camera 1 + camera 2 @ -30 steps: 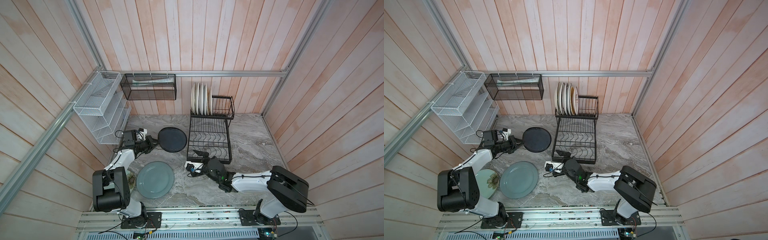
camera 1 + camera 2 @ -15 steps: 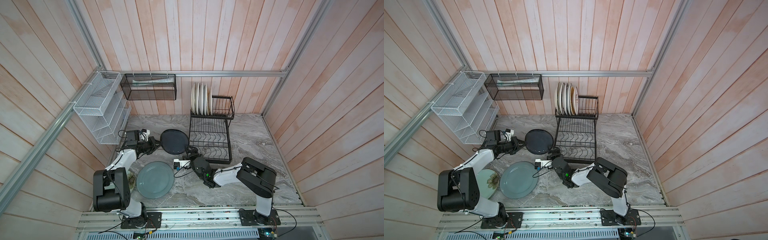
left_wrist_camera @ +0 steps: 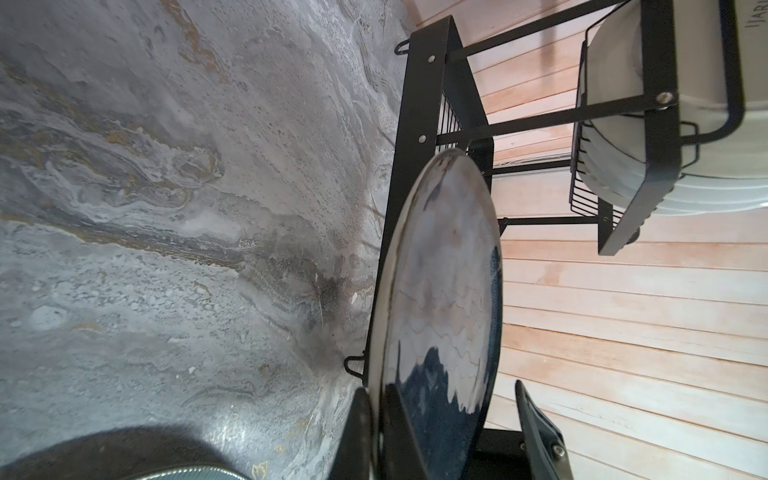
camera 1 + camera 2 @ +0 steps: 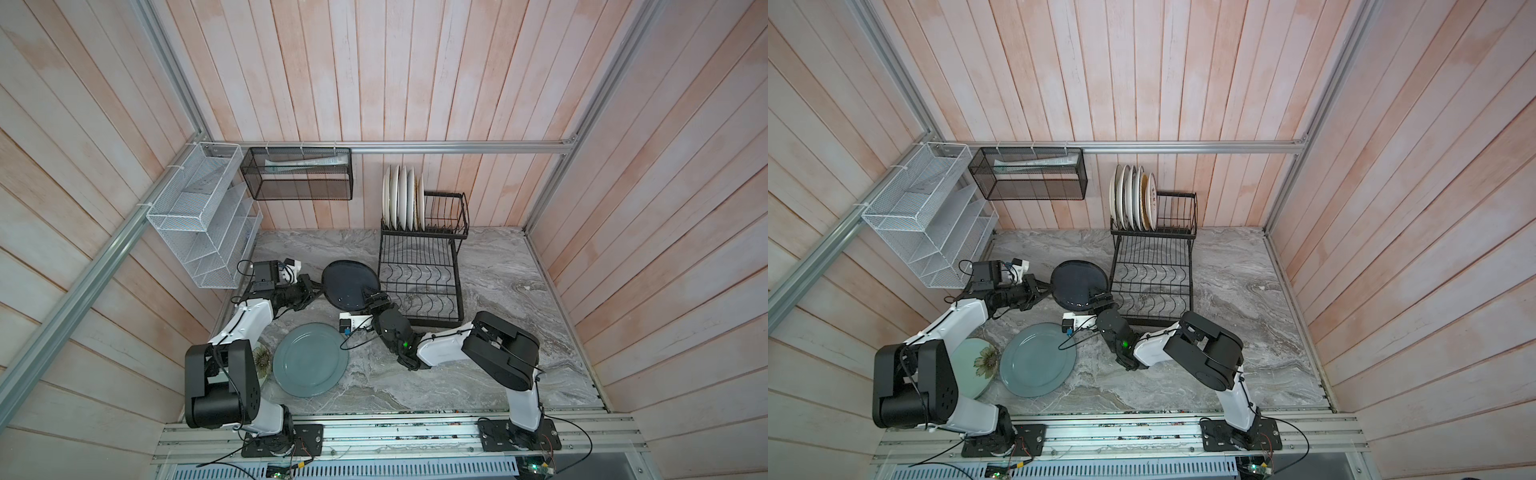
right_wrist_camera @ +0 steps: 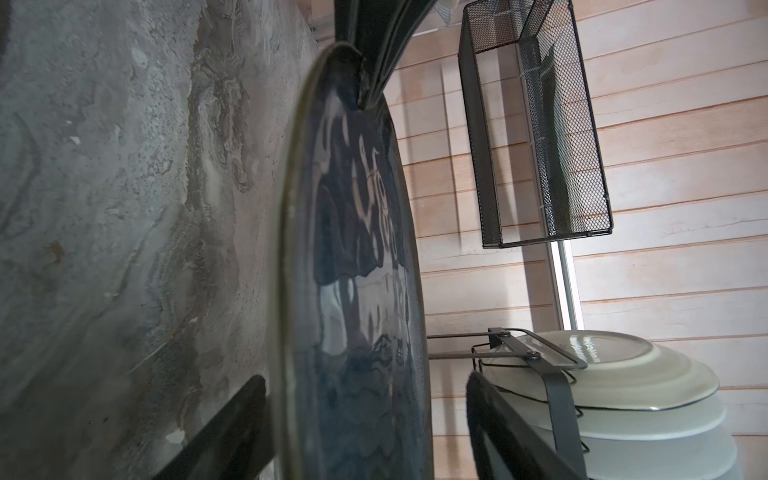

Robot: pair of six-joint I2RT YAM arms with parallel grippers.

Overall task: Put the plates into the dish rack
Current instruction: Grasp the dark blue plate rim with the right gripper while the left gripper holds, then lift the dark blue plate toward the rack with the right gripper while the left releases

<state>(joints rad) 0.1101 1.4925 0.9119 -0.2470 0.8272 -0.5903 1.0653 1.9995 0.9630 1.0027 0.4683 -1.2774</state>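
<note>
Seen from above, a black wire dish rack stands at the back of a marble counter, against a wooden wall. In its raised upper basket, a row of pale plates stands on edge, packed at the basket's left end. The lower tier of wavy wires holds nothing.

Just left of the rack's lower tier, a glossy black plate is held face up and roughly level, clear of the counter. Its rim comes close to the rack's side frame; whether they touch cannot be told. The left gripper is clamped tight on the plate's rim on the side away from the rack. The right gripper sits at the plate's rim near the rack's front left corner. Its jaws are parted, one above and one below the plate, with a gap showing in the right wrist view.

In front of the rack and to its left, a grey-blue plate lies flat on the counter. Further left of it, a pale green plate with a flower print lies partly under the left arm.

On the walls left of the rack hang a black mesh basket and a white mesh organizer.
</note>
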